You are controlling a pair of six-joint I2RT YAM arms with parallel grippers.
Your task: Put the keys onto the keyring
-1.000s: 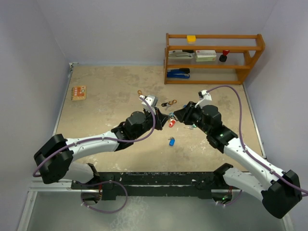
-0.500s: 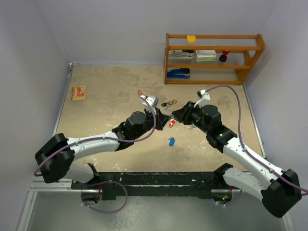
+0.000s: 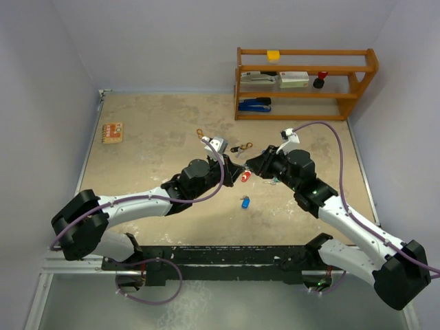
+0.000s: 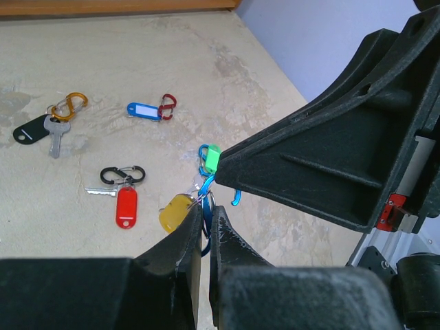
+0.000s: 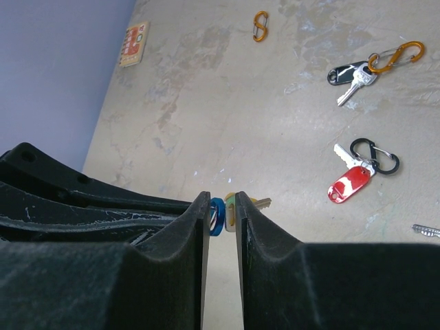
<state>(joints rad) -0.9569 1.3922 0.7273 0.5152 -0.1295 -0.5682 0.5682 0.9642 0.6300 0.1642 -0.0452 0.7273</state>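
My left gripper point(image 4: 206, 206) and right gripper point(image 5: 222, 199) meet tip to tip at mid-table point(image 3: 246, 170). The left is shut on a blue carabiner clip point(image 4: 203, 230), with a yellow-headed key point(image 4: 175, 212) hanging from it. The right is closing at the same blue clip point(image 5: 217, 216). On the table lie a red-headed key on a black clip point(image 4: 124, 196), a black-headed key on an orange clip point(image 4: 51, 124) and a blue tag on a red clip point(image 4: 148, 108).
A lone orange clip point(image 5: 260, 26) lies further back. A wooden shelf point(image 3: 302, 79) with a stapler and boxes stands at the back right. A small orange card point(image 3: 113, 131) lies at the far left. A blue tag point(image 3: 244, 202) lies near the arms.
Both grippers stay joined at the blue clip; the left arm has shifted only slightly.
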